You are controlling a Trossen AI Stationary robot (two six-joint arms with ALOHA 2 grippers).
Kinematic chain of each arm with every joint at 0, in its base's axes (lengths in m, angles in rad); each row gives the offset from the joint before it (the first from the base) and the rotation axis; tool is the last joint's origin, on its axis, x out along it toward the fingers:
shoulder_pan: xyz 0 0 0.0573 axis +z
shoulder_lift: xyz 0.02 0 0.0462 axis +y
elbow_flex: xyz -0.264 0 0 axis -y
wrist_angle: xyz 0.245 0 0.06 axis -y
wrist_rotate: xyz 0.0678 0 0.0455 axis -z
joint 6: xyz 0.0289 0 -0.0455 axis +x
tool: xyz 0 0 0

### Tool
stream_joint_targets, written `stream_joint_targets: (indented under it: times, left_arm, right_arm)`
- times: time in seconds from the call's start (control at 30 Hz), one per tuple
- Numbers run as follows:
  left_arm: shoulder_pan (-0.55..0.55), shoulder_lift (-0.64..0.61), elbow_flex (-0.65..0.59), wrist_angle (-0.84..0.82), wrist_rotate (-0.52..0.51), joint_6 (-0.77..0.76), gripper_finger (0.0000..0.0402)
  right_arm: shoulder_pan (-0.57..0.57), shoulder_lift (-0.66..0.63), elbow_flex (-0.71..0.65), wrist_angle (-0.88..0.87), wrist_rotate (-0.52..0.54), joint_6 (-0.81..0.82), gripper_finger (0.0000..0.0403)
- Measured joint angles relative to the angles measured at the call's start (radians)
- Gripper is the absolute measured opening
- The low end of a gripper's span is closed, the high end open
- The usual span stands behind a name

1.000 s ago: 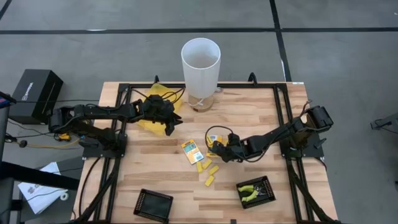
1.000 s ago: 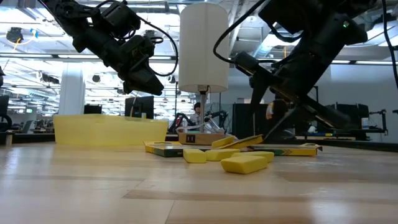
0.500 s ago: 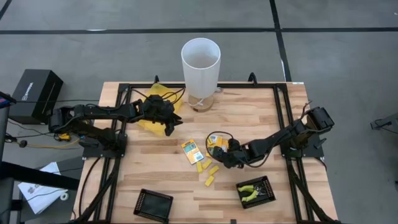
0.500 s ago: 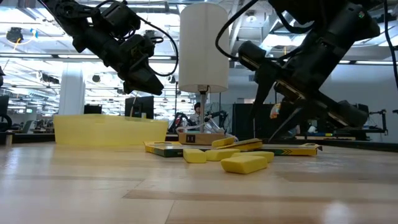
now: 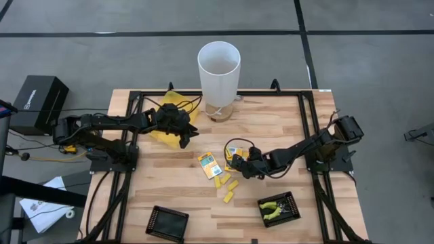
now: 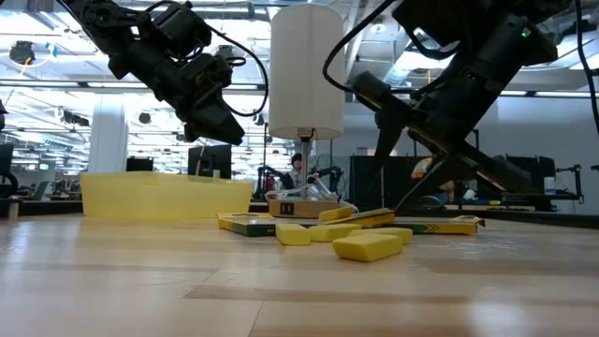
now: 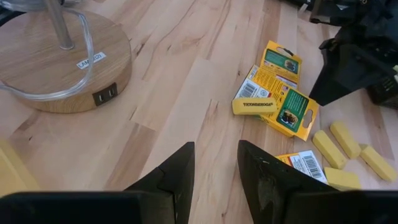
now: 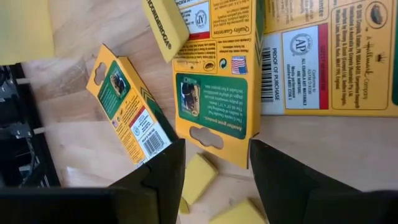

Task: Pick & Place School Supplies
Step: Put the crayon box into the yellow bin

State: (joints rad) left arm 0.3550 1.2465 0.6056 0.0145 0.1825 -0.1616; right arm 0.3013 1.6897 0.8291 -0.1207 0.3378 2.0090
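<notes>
Here, both arms' fingers point(image 7: 214, 177) point(image 8: 211, 171) gape, empty (apart); three packets point(image 5: 209, 165), five yellow oblong pieces point(image 5: 230, 196), two trays point(image 5: 167, 223).

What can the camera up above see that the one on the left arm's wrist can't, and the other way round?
Only the high view shows both black trays, one holding green-handled pliers, plus the whole white lamp shade and the yellow pouch.

Only the left wrist view shows the left gripper's open fingers up close and the lamp's wooden base with its socket.

Both show the yellow packets and short yellow pieces mid-table, with the right gripper over them.
</notes>
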Motion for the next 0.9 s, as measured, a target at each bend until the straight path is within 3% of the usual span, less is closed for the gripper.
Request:
stream_joint_targets:
  times: [0.5,0.73,0.9]
  left_arm:
    - [0.0,0.0,0.0,-0.014,-0.001,0.0,0.0117]
    - [0.0,0.0,0.001,-0.046,0.0,0.001,0.0117]
    - [0.0,0.0,0.001,-0.051,0.004,0.005,0.0117]
  right_arm:
    - [0.025,0.041,-0.001,0.011,-0.016,0.017,0.0171]
    - [0.026,0.142,0.002,0.205,0.01,0.029,0.0171]
    - [0.018,0.146,0.003,0.209,0.022,0.035,0.0168]
